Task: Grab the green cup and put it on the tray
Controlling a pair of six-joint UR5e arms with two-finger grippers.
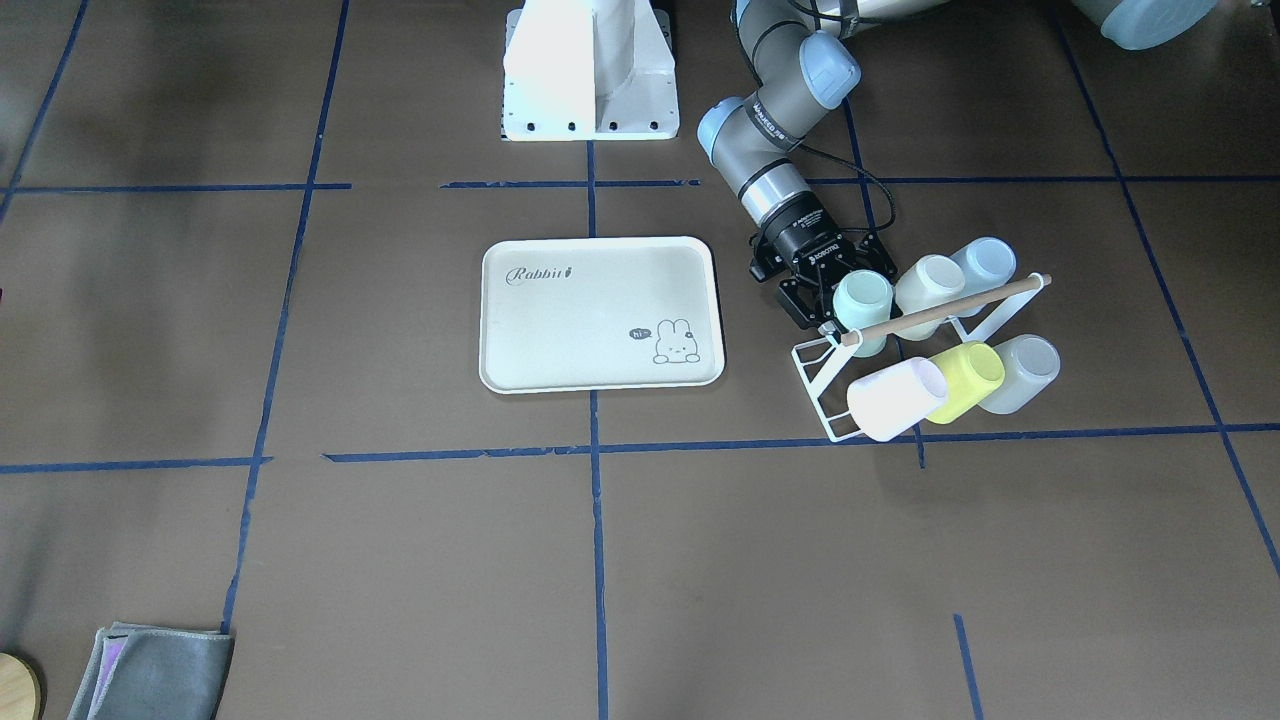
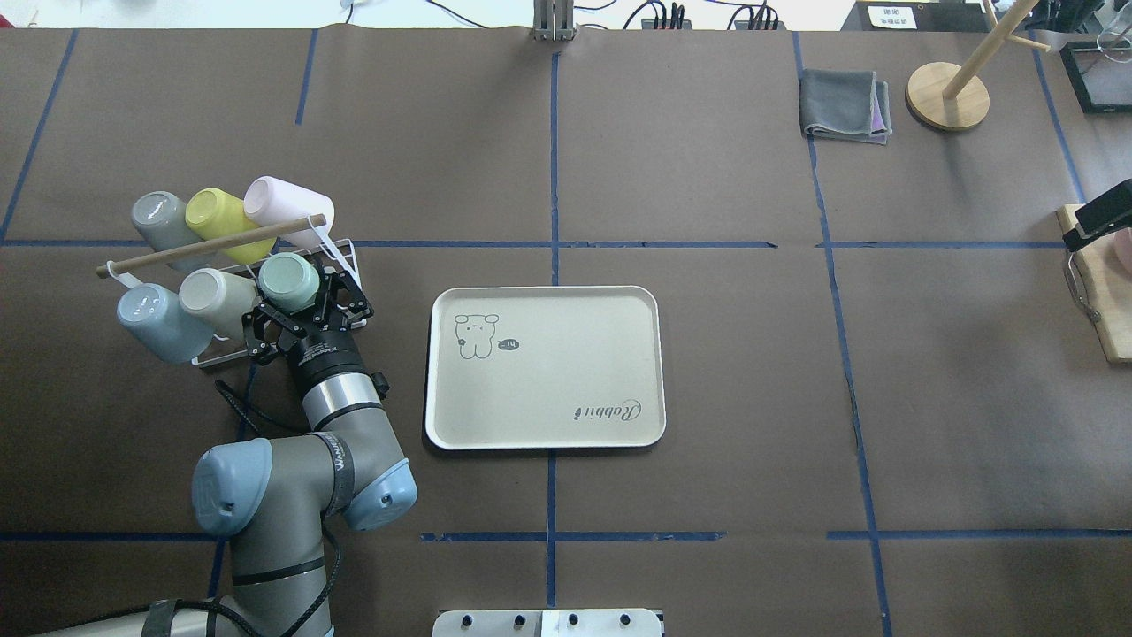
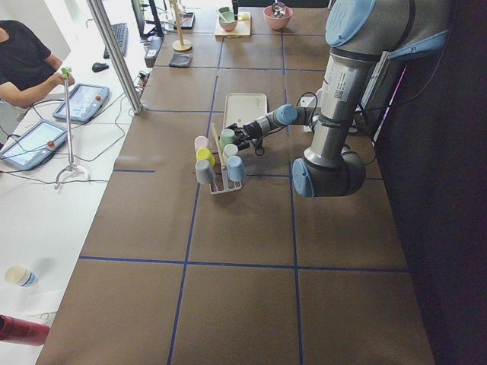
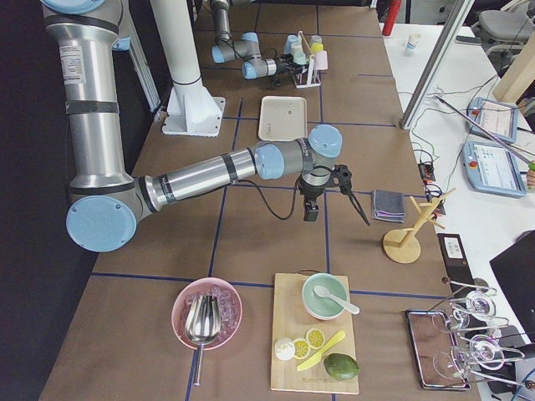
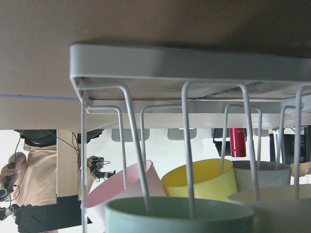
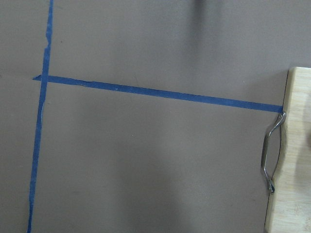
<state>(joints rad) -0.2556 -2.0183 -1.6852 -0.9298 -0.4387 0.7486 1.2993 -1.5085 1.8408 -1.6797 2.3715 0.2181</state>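
Six pastel cups sat tipped on a white wire rack (image 2: 349, 257) at the left of the tabletop (image 2: 707, 354). Nearest the robot, the left end effector (image 2: 299, 296) was spread open, one finger either side of the green cup (image 2: 289, 280); contact couldn't be told. The green cup was on the rack, in the near row at the end closest to the tray (image 2: 544, 416), which lay apart to the right. Pink, yellow and grey cups sat beyond the wooden dowel (image 2: 212, 246). The right end effector (image 2: 1097, 217) was at the right edge; it was empty, but I cannot tell whether it was open or closed. Farthest off were a grey cloth (image 2: 840, 106) and a wooden stand (image 2: 948, 95).
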